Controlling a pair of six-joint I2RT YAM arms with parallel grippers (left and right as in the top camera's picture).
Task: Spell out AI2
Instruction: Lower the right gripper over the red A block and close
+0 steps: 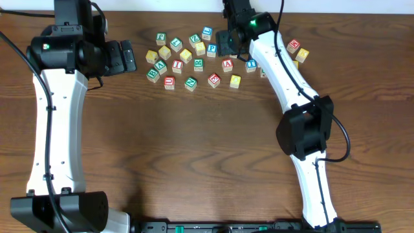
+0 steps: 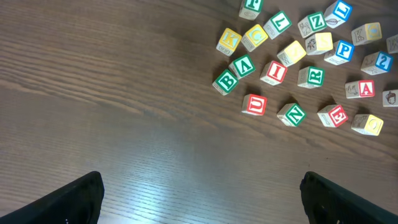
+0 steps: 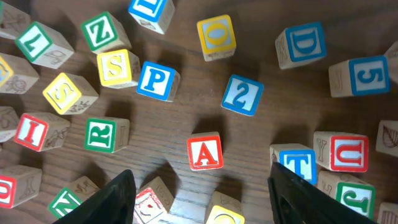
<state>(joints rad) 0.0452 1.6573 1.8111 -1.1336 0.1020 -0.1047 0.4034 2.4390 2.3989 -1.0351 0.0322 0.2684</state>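
The right gripper (image 3: 200,177) hangs over the scatter of letter blocks at the table's far side. Its fingers are apart and straddle the red A block (image 3: 205,151), apparently lined up to take the first letter. The blue 2 block (image 3: 242,94) lies just beyond the A, not touching it, and the red I block (image 3: 31,132) sits further left. The left gripper (image 2: 200,186), also spread wide, hovers over bare table (image 2: 124,93) left of the pile, likely keeping clear. Nothing is spelled yet.
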